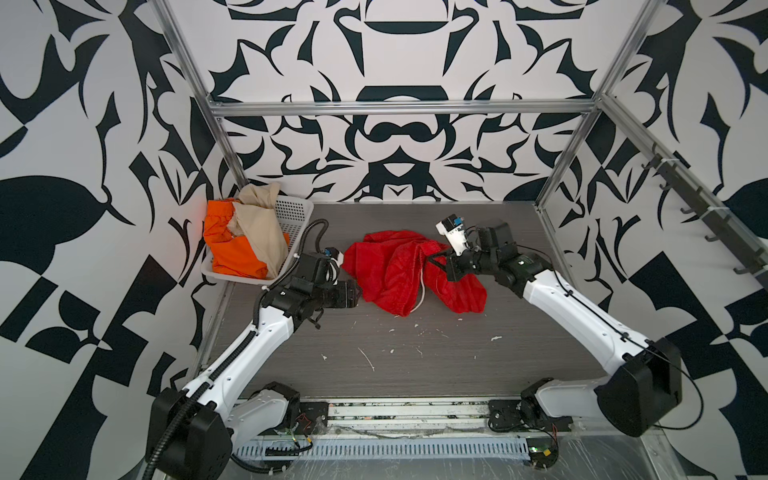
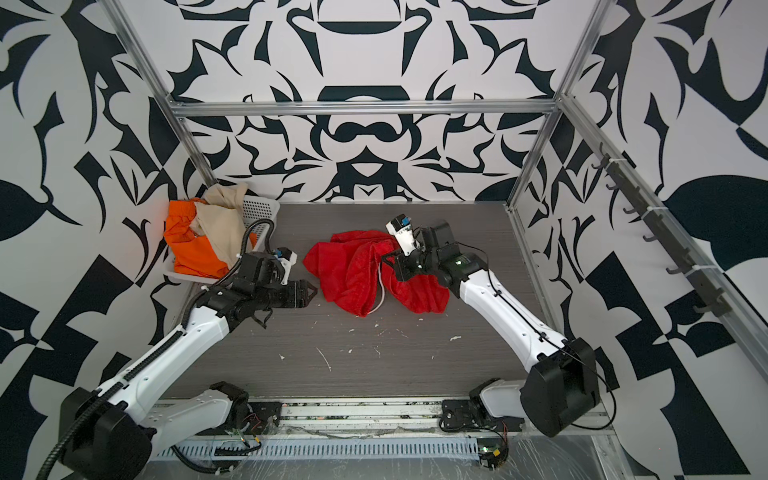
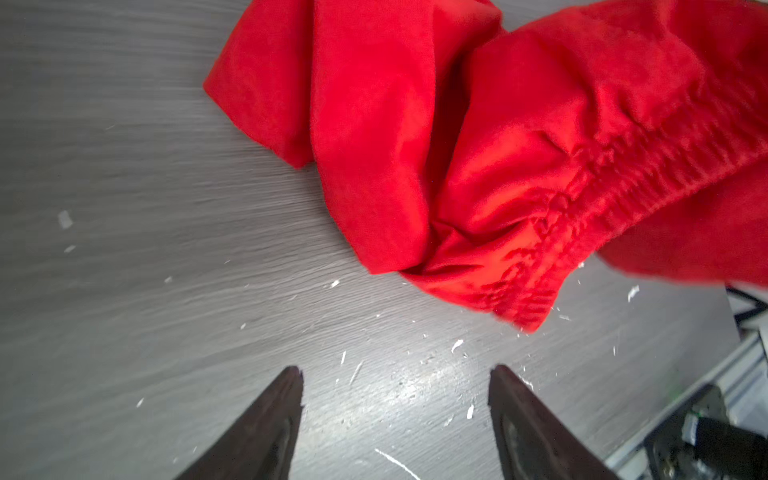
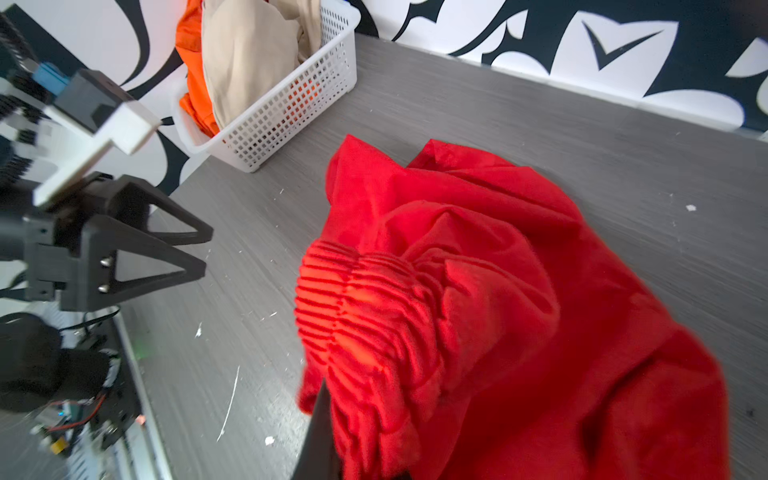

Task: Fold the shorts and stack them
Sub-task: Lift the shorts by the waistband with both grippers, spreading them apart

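Closest to our lens, the gathered elastic waistband of the red shorts [image 4: 365,332] bunches against a dark finger [image 4: 318,428] of the right pincer [image 1: 436,259]; we see that pincer clamped tight on the waistband. The rest of the red cloth lies crumpled on the grey table [image 1: 415,353] beneath it and spreads out toward the left pincer [image 3: 397,370]. A thin white cord [image 1: 420,291] trails out of the folds between the two pincers, nearer the right one.

The left pincer hangs low over the table with its jaws spread wide and nothing between them; it points at the red shorts, whose nearest fold lies just ahead of its fingertips without touching them. Small white flecks [image 3: 457,345] dot the table under and in front of it.

Behind the left pincer, beside its wrist on the side away from the right pincer, we find the white perforated basket [image 4: 291,108]; the beige shorts [image 1: 259,224] lie heaped on the orange shorts [image 1: 232,253] inside it, both spilling over the rim, well apart from the right pincer.
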Controlling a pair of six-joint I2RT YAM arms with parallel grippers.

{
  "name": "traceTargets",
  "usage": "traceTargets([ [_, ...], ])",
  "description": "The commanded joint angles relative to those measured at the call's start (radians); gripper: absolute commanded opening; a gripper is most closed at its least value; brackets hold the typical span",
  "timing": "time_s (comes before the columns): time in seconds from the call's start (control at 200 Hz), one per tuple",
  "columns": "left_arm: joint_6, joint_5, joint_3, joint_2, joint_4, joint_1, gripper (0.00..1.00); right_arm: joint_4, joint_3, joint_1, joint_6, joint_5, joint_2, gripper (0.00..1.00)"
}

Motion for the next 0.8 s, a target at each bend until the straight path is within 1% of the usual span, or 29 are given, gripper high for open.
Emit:
traceTargets([
  [0.0,0.152,0.067,0.012,0.038,0.065,-0.053,0.74,-0.080,0.068,-0.019,-0.045,-0.145,0.015,0.00],
  [0.08,0.209,0.048,0.003,0.064,0.120,-0.143,0.75,-0.081,0.091,-0.027,-0.040,-0.159,0.027,0.00],
  [0.125,0.247,0.012,-0.008,0.075,0.157,-0.203,0.75,-0.081,0.106,-0.030,-0.023,-0.169,0.033,0.00],
  [0.155,0.259,-0.031,-0.019,0.082,0.194,-0.236,0.75,-0.080,0.119,-0.030,-0.004,-0.174,0.033,0.00],
  [0.205,0.263,-0.069,-0.041,0.093,0.268,-0.287,0.75,-0.073,0.140,-0.030,0.042,-0.183,0.037,0.00],
  [0.275,0.239,-0.099,-0.070,0.111,0.380,-0.332,0.75,-0.050,0.166,-0.030,0.129,-0.188,0.033,0.00],
  [0.335,0.219,-0.161,-0.086,0.127,0.447,-0.368,0.75,-0.026,0.181,-0.030,0.198,-0.187,0.023,0.00],
  [0.395,0.192,-0.227,-0.093,0.142,0.494,-0.395,0.75,-0.021,0.206,-0.030,0.237,-0.189,0.020,0.00],
  [0.455,0.158,-0.241,-0.097,0.147,0.539,-0.409,0.76,-0.021,0.230,-0.030,0.267,-0.192,0.018,0.00],
  [0.495,0.140,-0.270,-0.097,0.191,0.563,-0.426,0.76,-0.022,0.242,-0.030,0.275,-0.191,0.017,0.00],
  [0.615,0.132,-0.349,-0.094,0.235,0.613,-0.480,0.78,-0.018,0.262,-0.029,0.291,-0.193,0.009,0.00],
  [0.7,0.112,-0.356,-0.089,0.267,0.653,-0.497,0.79,-0.017,0.275,-0.030,0.301,-0.200,0.009,0.00],
  [0.74,0.099,-0.394,-0.083,0.284,0.661,-0.508,0.79,-0.016,0.282,-0.028,0.306,-0.203,0.008,0.00],
  [0.795,0.070,-0.472,-0.075,0.307,0.666,-0.519,0.79,-0.016,0.290,-0.028,0.311,-0.208,0.007,0.00],
])
